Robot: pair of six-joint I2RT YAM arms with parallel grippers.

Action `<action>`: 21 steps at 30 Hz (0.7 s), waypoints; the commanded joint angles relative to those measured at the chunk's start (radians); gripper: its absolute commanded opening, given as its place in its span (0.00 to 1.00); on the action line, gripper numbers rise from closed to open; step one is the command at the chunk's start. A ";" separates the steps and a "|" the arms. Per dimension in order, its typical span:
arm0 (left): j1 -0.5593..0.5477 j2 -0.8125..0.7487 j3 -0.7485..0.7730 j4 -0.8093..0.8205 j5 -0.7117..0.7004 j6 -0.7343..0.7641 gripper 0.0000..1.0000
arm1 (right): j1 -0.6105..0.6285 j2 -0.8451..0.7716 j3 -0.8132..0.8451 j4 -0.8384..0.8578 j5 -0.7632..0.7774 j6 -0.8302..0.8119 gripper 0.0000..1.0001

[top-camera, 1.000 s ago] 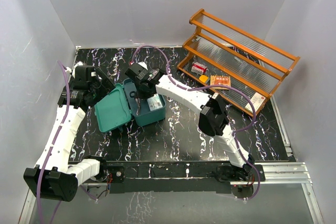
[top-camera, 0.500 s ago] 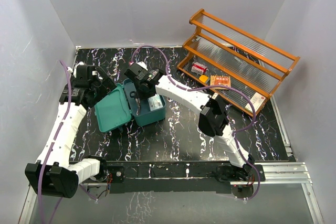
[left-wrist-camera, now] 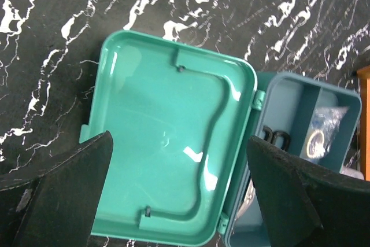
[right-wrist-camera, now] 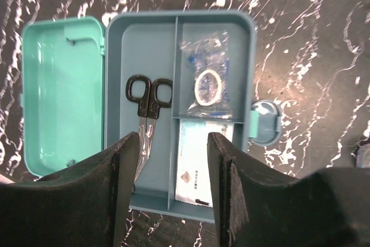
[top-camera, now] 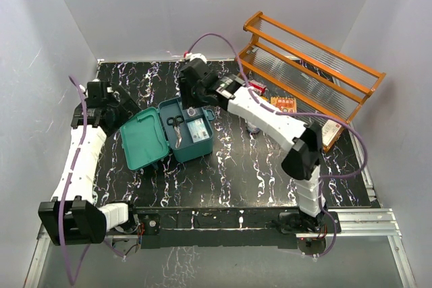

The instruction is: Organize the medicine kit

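The medicine kit (top-camera: 196, 151) lies open on the dark marbled table, its teal lid (top-camera: 144, 141) folded out to the left. In the right wrist view its tray holds black-handled scissors (right-wrist-camera: 149, 111), a clear packet with a ring (right-wrist-camera: 208, 79) and a white-blue sachet (right-wrist-camera: 199, 166). My right gripper (right-wrist-camera: 173, 140) hovers above the tray, open, nothing between its fingers; from above this right gripper (top-camera: 194, 99) sits just behind the kit. My left gripper (left-wrist-camera: 179, 148) stands wide open over the lid's inside (left-wrist-camera: 167, 143), holding nothing; the top view shows the left gripper (top-camera: 123, 106) at the lid's far left.
An orange wooden rack (top-camera: 310, 65) stands at the back right with a red-white box (top-camera: 255, 88), a yellow item (top-camera: 262, 100), an orange box (top-camera: 283, 104) and another box (top-camera: 331, 128) on its lowest shelf. White walls enclose the table.
My right gripper has opened and lifted back from the tray, where the scissors now lie. The left gripper has opened wider and drawn back to the left of the lid.
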 commanded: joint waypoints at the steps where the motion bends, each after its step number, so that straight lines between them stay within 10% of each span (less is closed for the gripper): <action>1: 0.122 0.032 -0.034 0.031 0.129 0.013 0.99 | -0.052 -0.115 -0.085 0.122 0.023 0.006 0.50; 21: 0.456 0.012 -0.518 0.553 0.764 -0.090 0.99 | -0.158 -0.166 -0.180 0.116 -0.011 -0.026 0.52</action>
